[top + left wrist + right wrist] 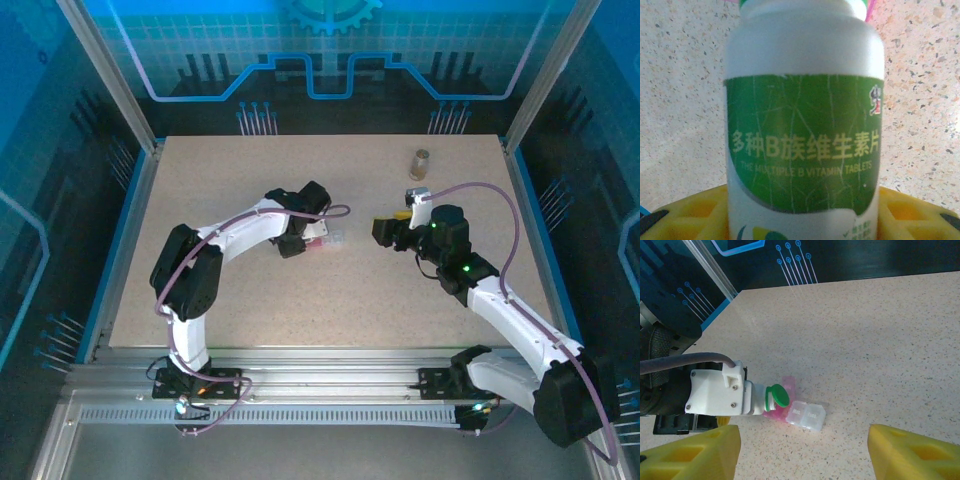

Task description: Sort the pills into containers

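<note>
My left gripper [800, 215] is shut on a white bottle [805, 125] with a green vitamin label, its yellow fingers [687, 210] on either side. In the right wrist view the bottle [756, 400] lies tipped sideways. Its green cap [779, 395] looks flipped open right over a small pill box [807, 415] with clear compartments marked Mon. and Tues. and a pink part [788, 386]. A brownish vial [419, 163] stands upright at the far right. My right gripper [802, 460] is open, well above the table and right of the pill box, with nothing between its fingers. The pills are hidden.
In the top view the left gripper [293, 243] and right gripper [385, 232] face each other mid-table, the pill box [332, 241] between them. Metal frame posts [110, 75] and blue walls edge the speckled table [250, 310].
</note>
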`<action>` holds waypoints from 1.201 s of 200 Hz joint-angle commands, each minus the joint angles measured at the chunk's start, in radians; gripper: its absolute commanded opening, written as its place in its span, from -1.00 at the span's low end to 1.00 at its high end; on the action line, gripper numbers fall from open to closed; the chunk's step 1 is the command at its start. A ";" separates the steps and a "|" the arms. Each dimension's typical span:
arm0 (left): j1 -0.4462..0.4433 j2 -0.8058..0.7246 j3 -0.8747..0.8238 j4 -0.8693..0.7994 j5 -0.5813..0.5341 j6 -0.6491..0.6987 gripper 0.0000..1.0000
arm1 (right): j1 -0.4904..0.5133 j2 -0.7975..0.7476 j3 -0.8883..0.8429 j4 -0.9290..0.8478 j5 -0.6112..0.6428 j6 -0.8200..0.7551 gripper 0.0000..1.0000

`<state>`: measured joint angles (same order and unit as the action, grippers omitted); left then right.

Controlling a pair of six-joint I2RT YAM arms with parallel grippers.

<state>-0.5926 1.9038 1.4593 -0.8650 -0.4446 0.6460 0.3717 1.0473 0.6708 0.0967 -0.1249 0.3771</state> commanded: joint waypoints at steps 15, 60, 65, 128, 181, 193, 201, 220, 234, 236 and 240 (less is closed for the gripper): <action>-0.022 0.042 0.046 -0.051 -0.060 0.055 -1.00 | -0.014 -0.011 -0.002 0.000 -0.012 0.008 0.38; -0.029 0.077 0.104 -0.104 -0.057 0.052 -1.00 | -0.014 -0.004 -0.001 0.003 -0.027 0.017 0.38; -0.029 0.077 0.104 -0.104 -0.057 0.054 -1.00 | -0.014 -0.005 -0.002 0.003 -0.025 0.017 0.38; -0.032 0.099 0.093 -0.104 -0.085 0.075 -1.00 | -0.015 -0.007 -0.004 0.003 -0.022 0.016 0.38; -0.033 0.098 0.087 -0.091 -0.107 0.099 -1.00 | -0.015 -0.013 -0.014 0.009 -0.006 0.021 0.38; -0.033 0.098 0.088 -0.090 -0.108 0.103 -1.00 | -0.016 -0.013 -0.016 0.010 -0.001 0.020 0.38; -0.033 0.099 0.092 -0.091 -0.106 0.103 -1.00 | -0.017 -0.012 -0.019 0.015 0.001 0.020 0.38; -0.033 0.095 0.098 -0.097 -0.104 0.104 -1.00 | -0.019 -0.009 -0.025 0.027 -0.006 0.026 0.38; -0.033 0.086 0.098 -0.099 -0.104 0.107 -1.00 | -0.020 -0.005 -0.030 0.044 -0.022 0.030 0.38; -0.033 0.085 0.098 -0.099 -0.104 0.107 -1.00 | -0.020 -0.004 -0.031 0.046 -0.024 0.031 0.38; -0.033 0.082 0.099 -0.099 -0.104 0.106 -1.00 | -0.020 -0.004 -0.032 0.051 -0.026 0.032 0.38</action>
<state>-0.6186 1.9835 1.5311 -0.9337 -0.5278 0.7292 0.3710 1.0473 0.6617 0.1009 -0.1394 0.3935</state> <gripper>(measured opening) 0.510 0.688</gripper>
